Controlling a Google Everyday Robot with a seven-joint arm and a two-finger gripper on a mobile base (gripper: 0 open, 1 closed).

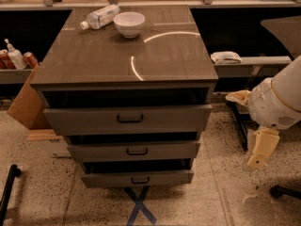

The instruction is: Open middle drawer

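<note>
The grey-brown cabinet (pixel 127 55) has three drawers. The middle drawer (pixel 94 152) has a flat front of medium height with a small dark bail handle (pixel 137 151) at its centre. It lies between the tall top drawer (pixel 84 121) and the slim bottom drawer (pixel 108 179). A dark gap shows above each front. My gripper (pixel 257 160) hangs down from the white arm (pixel 282 102) to the right of the cabinet. It is level with the middle drawer and well apart from it, touching nothing.
A white bowl (pixel 129 23) and a lying plastic bottle (pixel 100 16) sit on the cabinet top. A cardboard box (pixel 26 102) stands to the left. A shelf with a white cloth (pixel 225 57) is behind my arm. A blue tape cross (pixel 139 206) marks the floor.
</note>
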